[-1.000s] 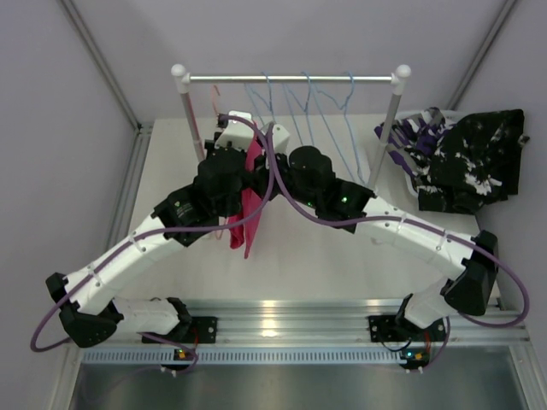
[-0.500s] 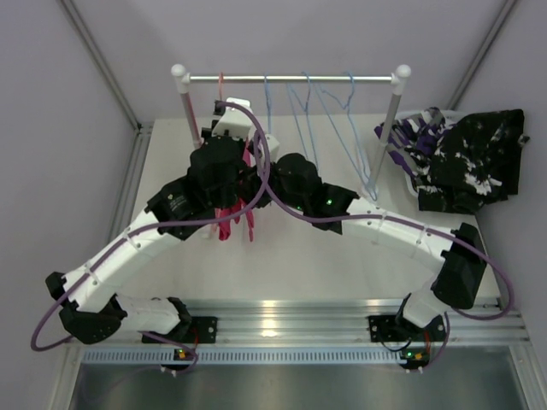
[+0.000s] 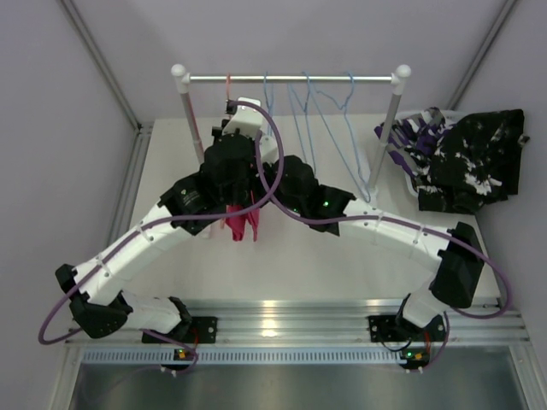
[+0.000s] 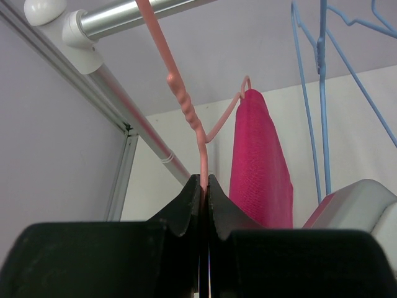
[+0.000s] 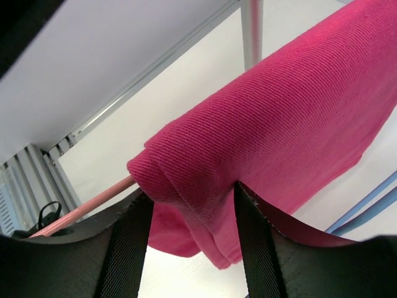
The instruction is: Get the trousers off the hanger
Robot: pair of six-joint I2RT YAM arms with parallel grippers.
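Note:
A pink hanger [image 4: 185, 105] hooks over the rail [image 4: 124, 17], and my left gripper [image 4: 205, 180] is shut on its wire neck just below the hook. The hot pink trousers [image 4: 260, 167] hang folded over the hanger's bar [image 5: 93, 202]. My right gripper [image 5: 192, 198] is open, its two fingers standing either side of the trousers' folded edge [image 5: 279, 124]. From above, the pink trousers [image 3: 242, 224] show below the two wrists; both grippers' fingertips are hidden by the arms there.
Several empty blue hangers [image 3: 316, 102] hang on the rail [image 3: 291, 79] to the right. Purple camouflage trousers [image 3: 410, 137] and black-and-white trousers [image 3: 474, 162] lie piled at the far right. The rail's posts [image 3: 389, 128] stand near both arms.
My right gripper has opened off the pink trousers. The left arm has kept the hanger at the rail, and the trousers now hang shorter and bunched.

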